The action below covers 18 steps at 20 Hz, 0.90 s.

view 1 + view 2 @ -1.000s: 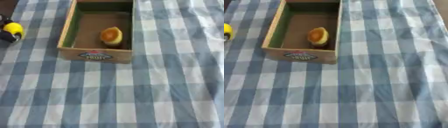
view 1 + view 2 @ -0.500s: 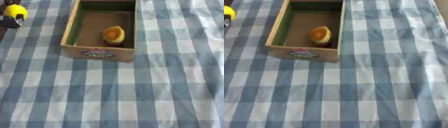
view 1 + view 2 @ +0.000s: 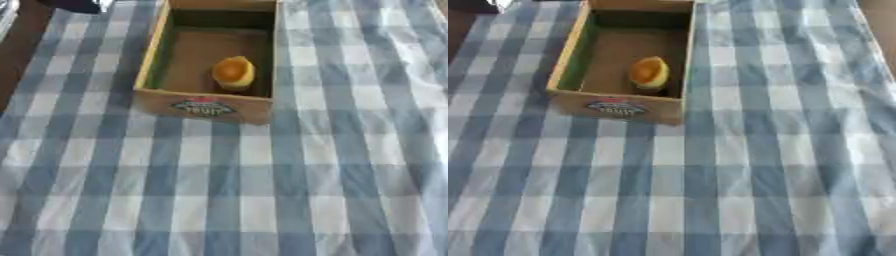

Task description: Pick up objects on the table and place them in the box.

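while only part of a hand shows, so finger state cannot be told, the yellow object (image 3: 233, 73) lies inside the box (image 3: 203, 105), right of centre; probably light, rounded, slippery; best gripped across its sides.

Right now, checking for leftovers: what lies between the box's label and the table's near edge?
Nothing: only bare checked cloth below the box, in both eye views.

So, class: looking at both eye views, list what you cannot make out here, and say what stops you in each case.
- Yellow-orange rounded object in the wooden box: too blurred to identify, both views.
- Label on the box front: lettering blurred, unreadable.
- Box's far end: cut off by the top edge.
- Fingers of the hand at top left: cut off by the edge, unidentifiable.
- Robot's other hand: in neither view.
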Each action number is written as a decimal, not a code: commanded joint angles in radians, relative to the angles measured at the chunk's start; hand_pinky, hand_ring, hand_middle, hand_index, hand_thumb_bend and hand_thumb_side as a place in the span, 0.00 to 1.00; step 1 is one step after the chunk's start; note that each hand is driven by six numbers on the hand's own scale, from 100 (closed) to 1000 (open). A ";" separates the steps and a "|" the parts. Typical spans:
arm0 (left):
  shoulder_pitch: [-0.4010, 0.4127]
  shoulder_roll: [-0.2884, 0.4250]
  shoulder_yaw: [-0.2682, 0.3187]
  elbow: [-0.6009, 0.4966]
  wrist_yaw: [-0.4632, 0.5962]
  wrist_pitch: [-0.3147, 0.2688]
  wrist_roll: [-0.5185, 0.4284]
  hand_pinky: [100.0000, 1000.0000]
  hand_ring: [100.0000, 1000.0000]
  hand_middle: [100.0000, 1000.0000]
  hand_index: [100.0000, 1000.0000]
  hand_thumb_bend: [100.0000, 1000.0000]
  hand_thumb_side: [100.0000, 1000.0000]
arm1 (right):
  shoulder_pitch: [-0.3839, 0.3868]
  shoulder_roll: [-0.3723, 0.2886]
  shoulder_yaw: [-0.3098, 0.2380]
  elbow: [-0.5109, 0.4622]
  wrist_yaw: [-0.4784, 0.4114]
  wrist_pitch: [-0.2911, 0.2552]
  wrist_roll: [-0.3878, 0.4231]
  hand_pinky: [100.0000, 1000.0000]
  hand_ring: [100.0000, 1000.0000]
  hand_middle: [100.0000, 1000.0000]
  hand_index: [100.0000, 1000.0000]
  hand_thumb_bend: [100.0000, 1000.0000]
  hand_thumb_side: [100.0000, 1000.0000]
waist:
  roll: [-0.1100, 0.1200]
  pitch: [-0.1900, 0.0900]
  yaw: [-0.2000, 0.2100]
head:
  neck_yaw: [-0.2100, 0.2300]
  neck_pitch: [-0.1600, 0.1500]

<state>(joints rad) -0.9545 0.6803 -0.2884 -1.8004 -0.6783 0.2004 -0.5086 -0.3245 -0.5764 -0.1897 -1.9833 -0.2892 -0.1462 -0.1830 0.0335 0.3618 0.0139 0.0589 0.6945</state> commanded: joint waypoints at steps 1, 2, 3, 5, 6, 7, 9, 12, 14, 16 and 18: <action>-0.027 -0.051 -0.037 -0.056 -0.005 -0.013 -0.048 0.70 0.64 0.54 0.60 0.00 0.00 | -0.009 -0.022 -0.007 -0.017 -0.004 -0.002 -0.003 0.74 0.78 0.52 0.71 0.00 0.57 | -0.005 -0.029 0.002 | -0.009 0.009; -0.028 -0.073 -0.052 -0.058 -0.011 -0.017 -0.060 0.70 0.64 0.54 0.60 0.00 0.00 | -0.009 -0.021 -0.007 -0.017 -0.004 -0.002 -0.004 0.74 0.78 0.52 0.71 0.00 0.57 | -0.006 -0.030 0.003 | -0.009 0.010; -0.028 -0.096 -0.067 -0.053 -0.022 -0.020 -0.071 0.70 0.64 0.55 0.61 0.00 0.00 | -0.009 -0.020 -0.007 -0.017 -0.005 -0.002 -0.004 0.74 0.77 0.52 0.71 0.00 0.57 | -0.006 -0.030 0.003 | -0.009 0.009; -0.026 -0.133 -0.094 -0.028 -0.066 -0.029 -0.086 0.71 0.64 0.56 0.62 0.00 0.00 | -0.009 -0.019 -0.006 -0.017 -0.005 -0.001 -0.004 0.74 0.77 0.52 0.71 0.00 0.57 | -0.006 -0.031 0.004 | -0.007 0.011; -0.025 -0.150 -0.106 -0.006 -0.096 -0.033 -0.089 0.71 0.64 0.56 0.63 0.00 0.00 | -0.009 -0.018 -0.006 -0.017 -0.005 -0.001 -0.004 0.74 0.77 0.52 0.71 0.00 0.58 | -0.006 -0.032 0.005 | -0.005 0.012; -0.023 -0.164 -0.119 0.022 -0.132 -0.037 -0.093 0.72 0.65 0.57 0.64 0.07 0.00 | -0.009 -0.018 -0.006 -0.017 -0.006 -0.001 -0.004 0.74 0.77 0.52 0.71 0.00 0.58 | -0.005 -0.032 0.004 | -0.004 0.012; -0.021 -0.195 -0.140 0.094 -0.197 -0.040 -0.095 0.72 0.64 0.57 0.65 0.10 0.00 | -0.009 -0.016 -0.006 -0.017 -0.006 0.000 -0.004 0.74 0.77 0.52 0.71 0.00 0.58 | -0.003 -0.034 0.004 | -0.002 0.014; -0.015 -0.236 -0.157 0.193 -0.277 -0.046 -0.080 0.71 0.64 0.57 0.65 0.11 0.00 | -0.008 -0.013 -0.005 -0.017 -0.007 0.001 -0.004 0.74 0.77 0.52 0.71 0.00 0.58 | -0.001 -0.035 0.002 | -0.002 0.016; -0.008 -0.257 -0.161 0.239 -0.294 -0.051 -0.066 0.71 0.64 0.57 0.65 0.11 0.00 | -0.007 -0.012 -0.006 -0.017 -0.007 0.002 -0.004 0.74 0.77 0.52 0.71 0.00 0.58 | 0.001 -0.034 0.001 | -0.002 0.018; -0.002 -0.270 -0.162 0.271 -0.303 -0.054 -0.051 0.71 0.64 0.58 0.65 0.11 0.00 | -0.007 -0.010 -0.006 -0.017 -0.007 0.003 -0.004 0.74 0.77 0.52 0.71 0.00 0.58 | 0.002 -0.034 0.000 | -0.002 0.018; 0.003 -0.280 -0.158 0.298 -0.311 -0.052 -0.033 0.71 0.64 0.58 0.65 0.11 0.00 | -0.006 -0.008 -0.006 -0.017 -0.007 0.004 -0.004 0.74 0.77 0.52 0.71 0.00 0.58 | 0.002 -0.034 -0.001 | -0.002 0.016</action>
<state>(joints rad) -0.9395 0.3978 -0.4527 -1.5095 -0.9783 0.1482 -0.5545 -0.3242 -0.5670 -0.1897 -1.9833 -0.2920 -0.1441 -0.1860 0.0391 0.3538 0.0138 0.0551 0.7106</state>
